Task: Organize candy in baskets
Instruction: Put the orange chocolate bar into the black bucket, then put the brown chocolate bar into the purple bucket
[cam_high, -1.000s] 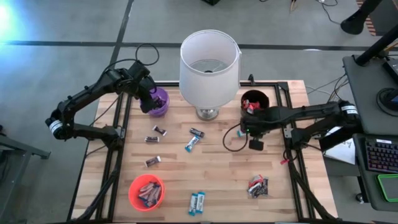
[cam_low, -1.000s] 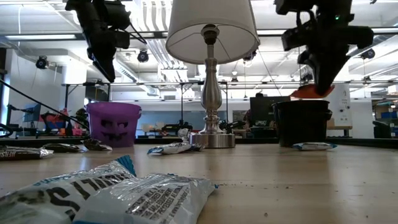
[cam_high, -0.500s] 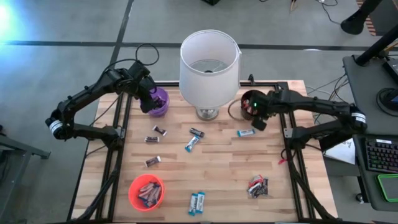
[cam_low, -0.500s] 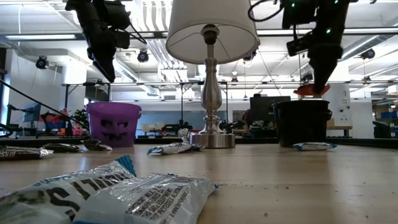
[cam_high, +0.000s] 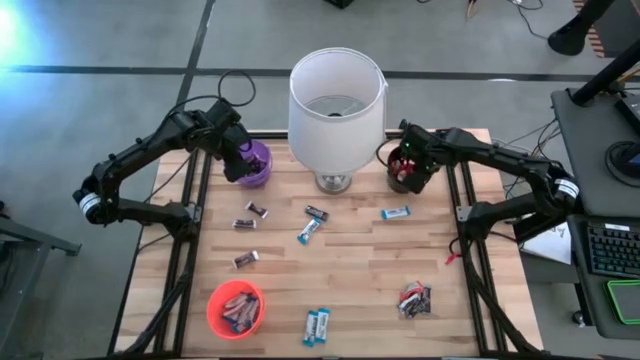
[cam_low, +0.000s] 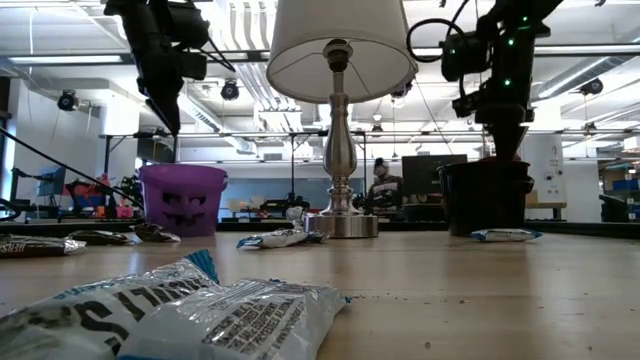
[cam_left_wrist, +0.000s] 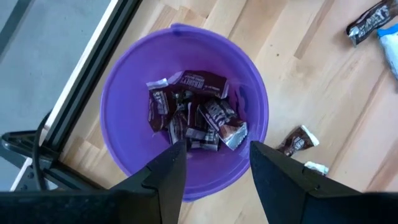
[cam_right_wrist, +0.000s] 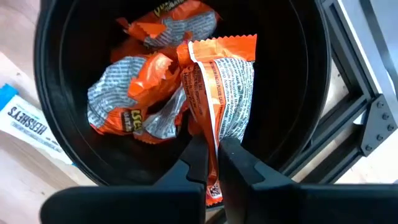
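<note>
Over the black basket (cam_right_wrist: 50, 112), just right of the white lamp (cam_high: 337, 100), the right gripper (cam_right_wrist: 211, 163) is clenched on an orange-wrapped candy (cam_right_wrist: 221, 81) that hangs into the basket above more orange wrappers. Left of the lamp, the left gripper (cam_left_wrist: 211, 163) hovers with its fingers spread and empty over the purple basket (cam_left_wrist: 124, 106) of dark brown bars. Loose candy (cam_high: 311, 231) lies in front of the lamp, and the orange-red basket (cam_high: 235, 309) sits well beyond it, near the table's front edge.
</note>
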